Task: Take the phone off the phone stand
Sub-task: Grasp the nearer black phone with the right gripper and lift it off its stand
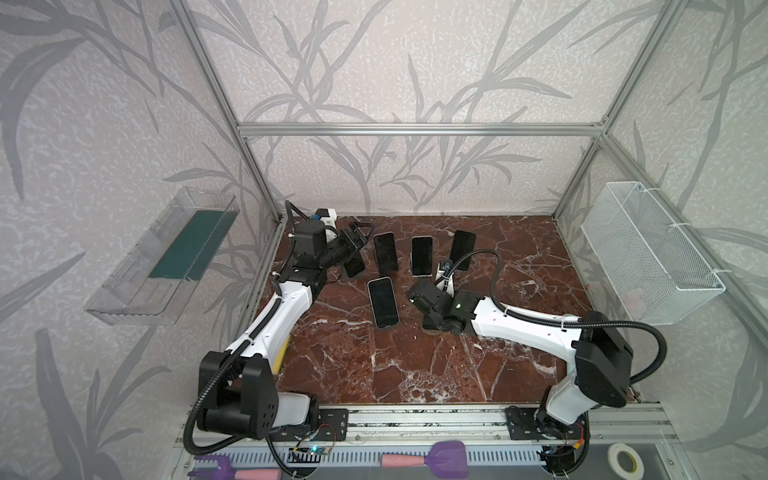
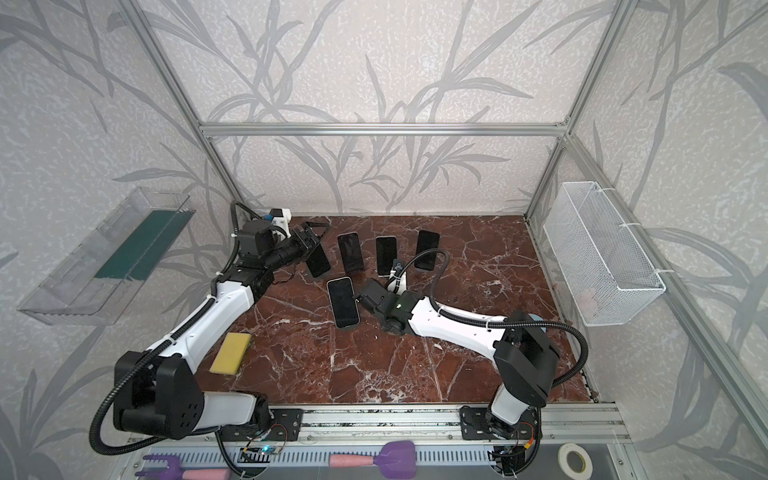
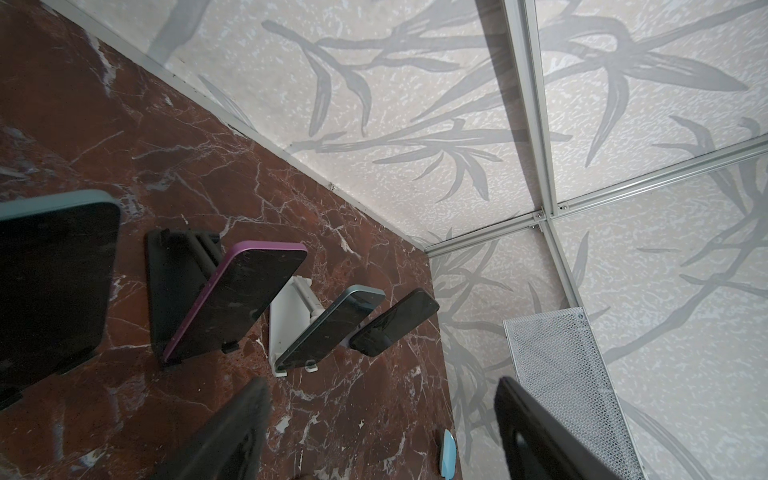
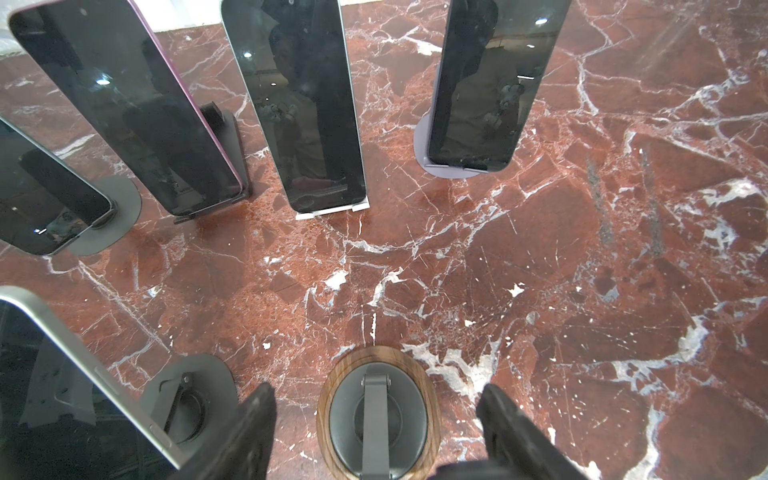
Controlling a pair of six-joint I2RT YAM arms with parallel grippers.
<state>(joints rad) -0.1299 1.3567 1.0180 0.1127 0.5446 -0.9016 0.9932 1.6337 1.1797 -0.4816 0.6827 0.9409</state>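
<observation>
Purple scoop [image 1: 446,457] on the front rail [image 1: 415,424], phones [image 1: 422,255] propped on stands behind it
Right gripper [image 4: 376,390] hangs with fingers apart over a wood-ringed stand [image 4: 376,415]; the front phone [image 1: 382,301] leans on its stand [image 4: 195,386] just beside it. Left gripper [image 3: 382,382], fingers apart and gripping nothing, sits beside the leftmost phone [image 1: 354,266] of the back row; a yellow sponge [image 2: 230,353] lies by the left arm [image 1: 282,316]

Both top views look down over the whole table [image 1: 415,365]; close wrist cameras share the phones [image 4: 299,104].
</observation>
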